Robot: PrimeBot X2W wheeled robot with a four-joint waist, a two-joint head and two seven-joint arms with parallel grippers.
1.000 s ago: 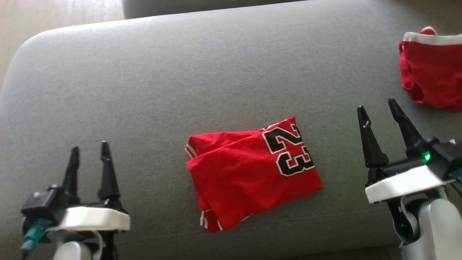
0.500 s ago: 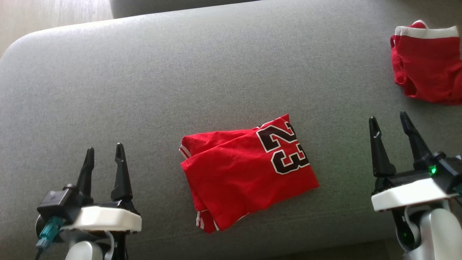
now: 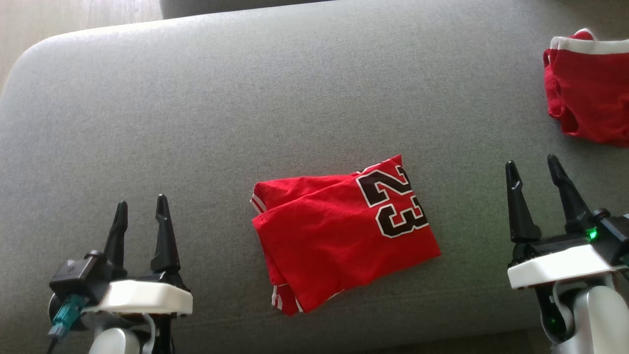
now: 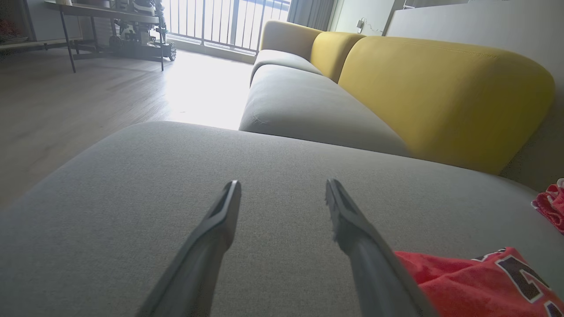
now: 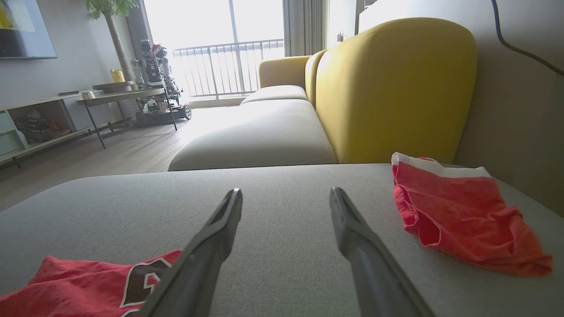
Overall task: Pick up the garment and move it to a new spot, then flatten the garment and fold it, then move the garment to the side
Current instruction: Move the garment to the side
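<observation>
- Your left gripper (image 3: 140,202) and right gripper (image 3: 531,162) both stand with fingers spread and nothing between them. They hover over the front edge of the broad grey fabric seat cushion (image 3: 295,88), one towards its left end and one towards its right.
- The cushion's top is bare across its back and left stretches, so either offers a free spot to set something down.
- The folded red jersey with a black-and-white 23 (image 3: 344,236) lies flat on the cushion, near the middle of its front edge, touching neither gripper. It looks like a compact, layered rectangle with white-trimmed edges showing at its front-left corner.
- A second piece, the crumpled red shorts with a white waistband (image 3: 589,93), sits at the cushion's back right corner, well apart from the jersey.
- Judging by the neat fold, you are probably at the last step, moving the jersey aside.
- Next, bring one gripper in low at a jersey edge and pinch through all layers so the fold holds. Then carry it towards the cushion's end, keeping clear of the shorts.
</observation>
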